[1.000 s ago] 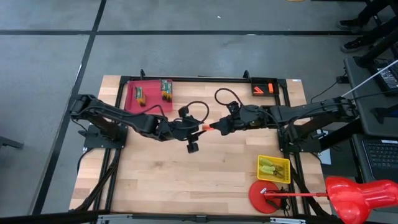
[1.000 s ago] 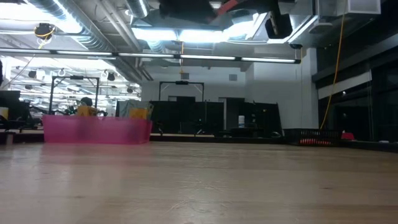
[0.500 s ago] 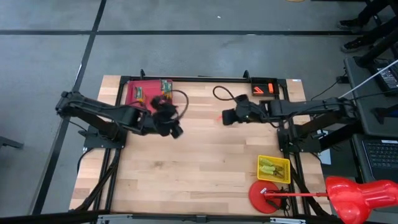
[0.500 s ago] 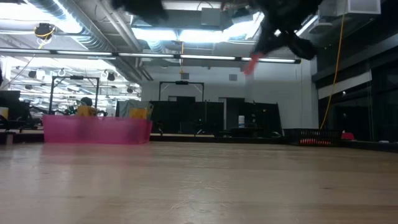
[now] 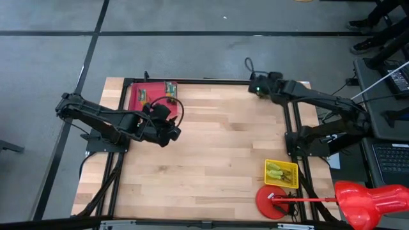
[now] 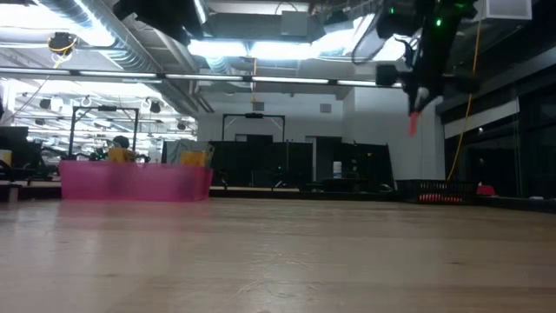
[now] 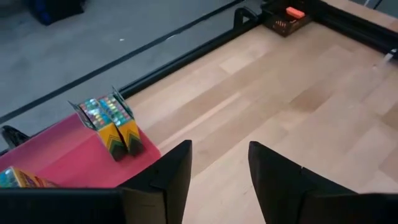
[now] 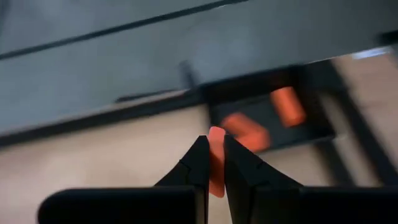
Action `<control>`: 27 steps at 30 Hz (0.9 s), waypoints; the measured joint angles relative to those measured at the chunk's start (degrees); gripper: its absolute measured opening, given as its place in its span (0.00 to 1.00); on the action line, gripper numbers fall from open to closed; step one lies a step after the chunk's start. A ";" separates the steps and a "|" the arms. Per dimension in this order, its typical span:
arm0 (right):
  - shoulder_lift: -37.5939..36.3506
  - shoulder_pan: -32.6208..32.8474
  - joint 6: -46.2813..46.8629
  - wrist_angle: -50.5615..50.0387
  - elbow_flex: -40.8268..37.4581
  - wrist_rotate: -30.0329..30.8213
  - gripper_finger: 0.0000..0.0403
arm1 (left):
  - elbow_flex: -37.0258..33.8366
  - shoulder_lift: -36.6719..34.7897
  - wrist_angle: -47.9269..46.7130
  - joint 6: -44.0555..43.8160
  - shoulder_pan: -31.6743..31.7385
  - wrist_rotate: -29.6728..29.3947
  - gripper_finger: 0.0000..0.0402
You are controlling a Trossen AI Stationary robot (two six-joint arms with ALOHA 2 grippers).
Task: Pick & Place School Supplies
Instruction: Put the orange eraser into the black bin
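Note:
My right gripper [image 5: 258, 85] hangs over the table's far right corner, shut on a small orange stubby piece [image 8: 216, 155]. The piece also shows in the low view [image 6: 413, 123]. Just beyond it a black tray [image 8: 311, 134] holds two more orange pieces [image 8: 288, 104]. My left gripper [image 7: 219, 167] is open with nothing between its fingers. It is above the wood beside the pink tray [image 5: 135, 102]. Crayon boxes stand upright [image 7: 115, 123] in that tray, and another [image 7: 18, 178] lies farther along it. My right gripper pinches the orange piece between its two fingertips [image 8: 198, 163]. The piece's far end [image 8: 216, 134] sticks out past the tips. The fingers slant downward, and the piece hangs below them, clear of the table [image 6: 413, 126].
A yellow mesh basket [image 5: 281, 174] with yellow-green items sits at the near right. Beside it lie a red disc [image 5: 268, 201] and a red bulb-shaped thing [image 5: 367, 198]. Bare wood fills the middle of the table [image 5: 217, 153].
A second ago both grippers met over the table's middle with the orange piece between them. My right gripper has since swung to the far right corner with the piece and tipped downward. My left gripper has drawn back toward the table's left, beside the pink tray, and turned.

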 joint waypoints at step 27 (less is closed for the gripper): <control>13.11 -25.02 -24.83 14.72 -2.06 -12.98 0.06 | 0.00 0.04 -0.59 -5.83 -8.65 2.61 0.38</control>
